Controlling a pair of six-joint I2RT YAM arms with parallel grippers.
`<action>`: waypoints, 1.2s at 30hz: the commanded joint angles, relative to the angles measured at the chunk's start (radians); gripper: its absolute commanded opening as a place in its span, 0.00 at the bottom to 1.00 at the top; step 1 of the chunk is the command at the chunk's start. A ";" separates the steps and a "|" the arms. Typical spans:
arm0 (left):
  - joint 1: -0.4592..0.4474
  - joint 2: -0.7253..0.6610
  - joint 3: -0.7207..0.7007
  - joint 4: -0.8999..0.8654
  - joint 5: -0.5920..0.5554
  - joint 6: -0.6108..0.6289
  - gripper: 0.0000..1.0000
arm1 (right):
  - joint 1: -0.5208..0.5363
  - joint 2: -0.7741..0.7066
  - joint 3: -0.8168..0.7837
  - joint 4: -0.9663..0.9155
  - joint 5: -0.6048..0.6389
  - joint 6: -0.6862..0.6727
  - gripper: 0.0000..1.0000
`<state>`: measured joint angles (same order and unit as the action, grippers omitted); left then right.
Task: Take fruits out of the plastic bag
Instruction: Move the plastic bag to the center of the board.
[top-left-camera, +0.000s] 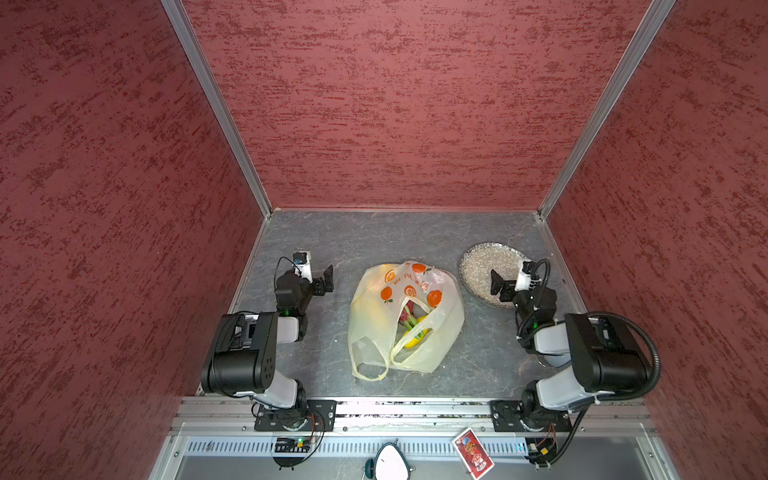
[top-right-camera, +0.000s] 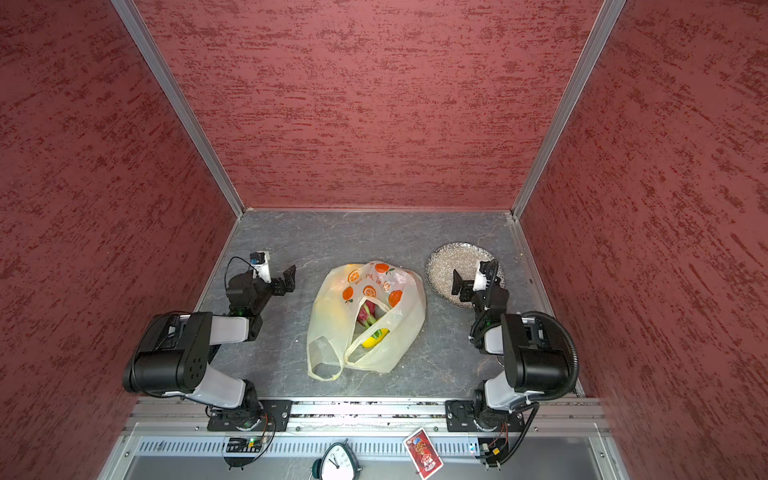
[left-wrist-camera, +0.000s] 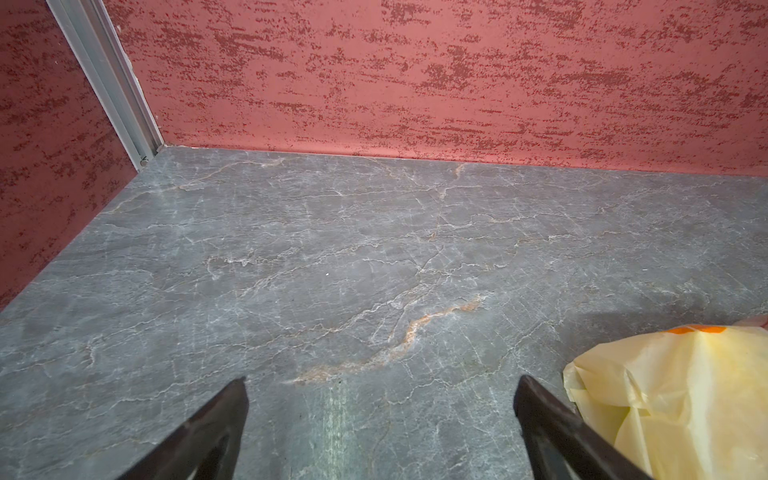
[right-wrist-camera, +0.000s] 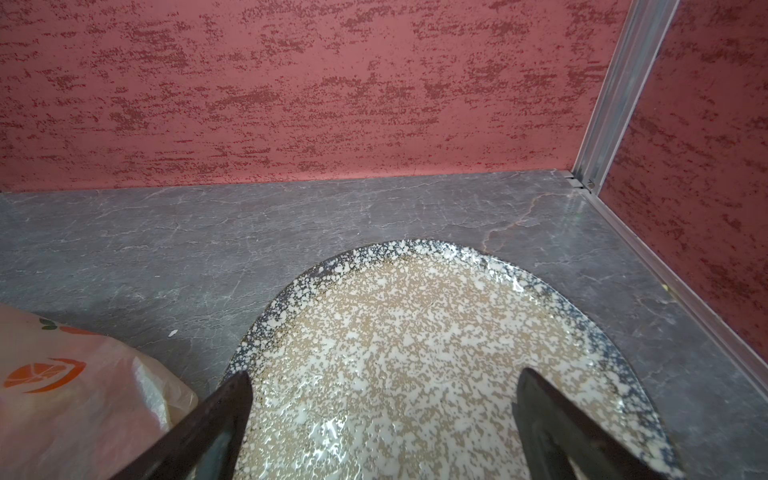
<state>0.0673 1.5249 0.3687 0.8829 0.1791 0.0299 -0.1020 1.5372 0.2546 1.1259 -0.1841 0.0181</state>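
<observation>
The plastic bag lies central, the fruits all inside its six-o'clock mouth; left gripper at nine and right gripper at three, jaws wide and empty, must next reach in.

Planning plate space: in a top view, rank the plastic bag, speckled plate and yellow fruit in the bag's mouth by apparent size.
Largest to smallest:
1. plastic bag
2. speckled plate
3. yellow fruit, only partly showing through the bag's mouth

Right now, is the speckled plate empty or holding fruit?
Empty: the plate shows only bare glaze in the right wrist view; the fruits lie inside the plastic bag.
</observation>
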 joint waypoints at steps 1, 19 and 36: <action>-0.002 0.009 0.013 0.007 -0.006 -0.011 0.99 | -0.005 0.007 0.014 0.045 -0.018 -0.015 0.99; -0.026 -0.172 0.185 -0.491 -0.238 -0.108 0.99 | 0.109 -0.186 0.233 -0.492 0.362 0.015 0.99; -0.919 -0.689 0.396 -1.500 -0.661 -0.414 0.99 | 0.314 -0.437 0.341 -1.120 -0.157 0.682 0.99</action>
<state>-0.8360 0.8398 0.7902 -0.3706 -0.3885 -0.2653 0.1127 1.1721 0.6350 0.0772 -0.3023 0.6353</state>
